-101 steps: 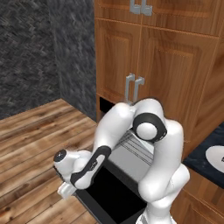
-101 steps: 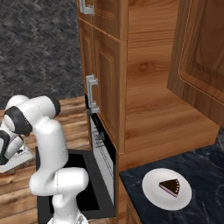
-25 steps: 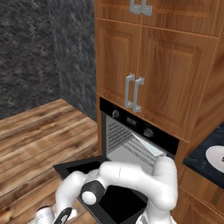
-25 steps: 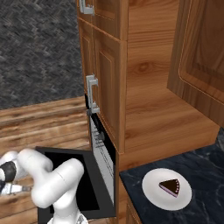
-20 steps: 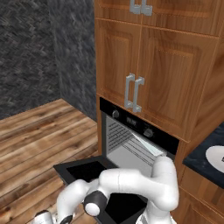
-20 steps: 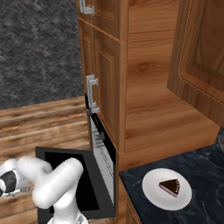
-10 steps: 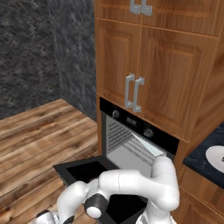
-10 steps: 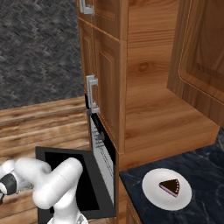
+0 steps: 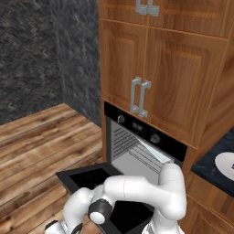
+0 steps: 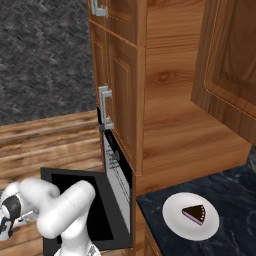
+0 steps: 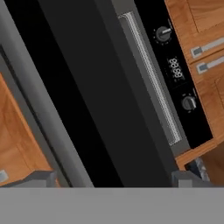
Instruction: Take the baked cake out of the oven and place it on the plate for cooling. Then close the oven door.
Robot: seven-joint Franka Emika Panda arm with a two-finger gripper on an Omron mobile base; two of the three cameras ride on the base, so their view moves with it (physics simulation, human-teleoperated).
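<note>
The left base view looks down from behind the arm at the oven in mid-frame. The right base view faces the same oven side-on, from farther right. The hand view sits close over the oven door, tilted.

The oven door lay open flat, hinged below the oven; the white arm bent low over it.

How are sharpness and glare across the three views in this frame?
Hand view: soft and rolled, the oven door a flat glossy black slab, its handle blurred. Left base view: even light, no glare on the oven. Right base view: cake and plate readable.
</note>
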